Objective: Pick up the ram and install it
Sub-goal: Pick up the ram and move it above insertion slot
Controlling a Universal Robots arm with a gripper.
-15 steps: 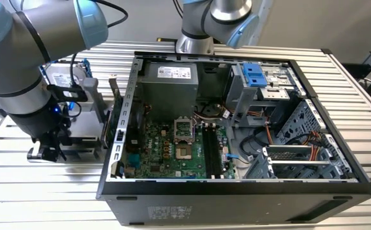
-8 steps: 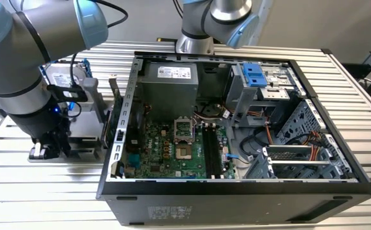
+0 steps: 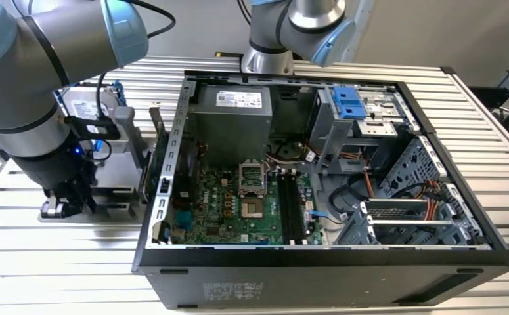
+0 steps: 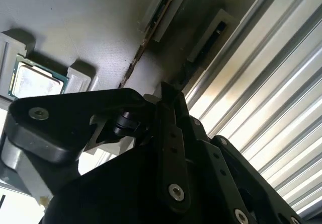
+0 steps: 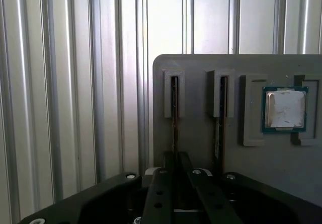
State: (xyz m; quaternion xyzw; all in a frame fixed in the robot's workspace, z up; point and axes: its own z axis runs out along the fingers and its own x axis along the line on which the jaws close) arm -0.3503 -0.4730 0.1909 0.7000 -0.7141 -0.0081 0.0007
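The black two-fingered gripper (image 5: 176,159) sits low over the flat grey holder plate (image 5: 201,68). Its jaws are drawn narrow on either flat face of the long, thin dark ram stick (image 5: 174,118), and I judge they are clamped on it rather than merely straddling it. The ram stands on its edge in the plate's outermost slot, so only its thin top edge shows in the first wrist view. Its long axis runs straight out from the fingertips to a raised grey end bracket, in line with the jaw gap, so the grip is across the thin dimension. Just beside it and parallel, a second dark memory stick (image 5: 220,118) stands in the neighbouring slot, apart from the gripper. Beyond that a small square silver processor chip in a green border (image 5: 285,109) lies flat in its own recess. The plate rests on the ribbed silver metal table (image 5: 75,83). In the exterior view the grey and blue robot arm (image 3: 26,98) reaches down at about 9 o'clock from the open black computer case (image 3: 324,275). The destination lies toward 3 o'clock from the gripper, across the case's near wall. There the green motherboard (image 3: 228,210) carries long black memory slots (image 3: 293,210), which run roughly from 12 to 6 o'clock. How the held stick's axis compares with those slots I cannot tell from here.
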